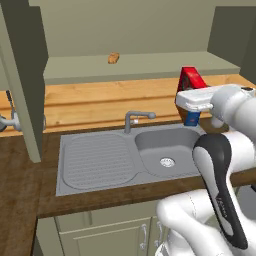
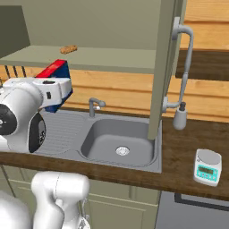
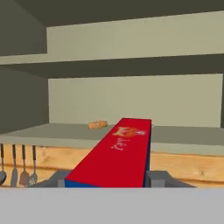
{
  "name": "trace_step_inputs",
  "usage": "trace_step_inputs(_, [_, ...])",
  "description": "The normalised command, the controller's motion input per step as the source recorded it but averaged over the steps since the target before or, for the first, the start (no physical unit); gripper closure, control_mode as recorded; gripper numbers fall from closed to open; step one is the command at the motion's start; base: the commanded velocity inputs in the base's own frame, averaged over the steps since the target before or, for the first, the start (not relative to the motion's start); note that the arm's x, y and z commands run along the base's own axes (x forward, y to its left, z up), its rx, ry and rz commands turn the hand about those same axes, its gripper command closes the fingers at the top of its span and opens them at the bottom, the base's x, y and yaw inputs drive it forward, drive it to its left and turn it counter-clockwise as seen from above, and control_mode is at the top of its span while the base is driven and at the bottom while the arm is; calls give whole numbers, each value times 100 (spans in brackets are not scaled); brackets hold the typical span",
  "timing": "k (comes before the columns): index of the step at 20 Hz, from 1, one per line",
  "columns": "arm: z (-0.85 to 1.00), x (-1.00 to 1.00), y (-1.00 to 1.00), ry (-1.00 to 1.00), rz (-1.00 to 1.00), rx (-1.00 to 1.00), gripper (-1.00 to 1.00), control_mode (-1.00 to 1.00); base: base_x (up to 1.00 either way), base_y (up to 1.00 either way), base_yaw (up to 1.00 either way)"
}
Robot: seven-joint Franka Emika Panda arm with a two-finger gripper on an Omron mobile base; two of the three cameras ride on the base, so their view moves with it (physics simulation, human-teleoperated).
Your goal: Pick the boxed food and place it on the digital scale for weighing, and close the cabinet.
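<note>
My gripper (image 3: pixel 107 180) is shut on the boxed food (image 3: pixel 116 151), a narrow blue box with a red top, one finger (image 3: pixel 154 178) on each long side. Seen from the left base, the boxed food (image 1: pixel 190 80) hangs tilted over the counter behind the sink, in the gripper (image 1: pixel 193 102). From the right base, the boxed food (image 2: pixel 56 70) pokes out past the gripper (image 2: pixel 53 93). The cabinet (image 1: pixel 140 62) stands open above the counter, one door (image 2: pixel 163 67) swung out over the sink. A small white digital scale (image 2: pixel 208 166) sits on the counter at the far right.
An orange-brown lump (image 1: pixel 113 58) lies on the cabinet's lower shelf. Below is the grey sink (image 1: pixel 87 162) with its tap (image 1: pixel 135 119), and an open cabinet door has a tall handle. The other cabinet door (image 1: pixel 25 75) juts out at the left. Utensils (image 3: pixel 17 173) hang on the wooden wall.
</note>
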Motion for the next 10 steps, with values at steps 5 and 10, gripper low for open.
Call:
trace_step_inputs(5, [-57,-20,-82,0,-10,0,100,-100,0,0,0])
trace_step_inputs(10, [-39,3,-58,0,-21,0,100,-100,0,0,0])
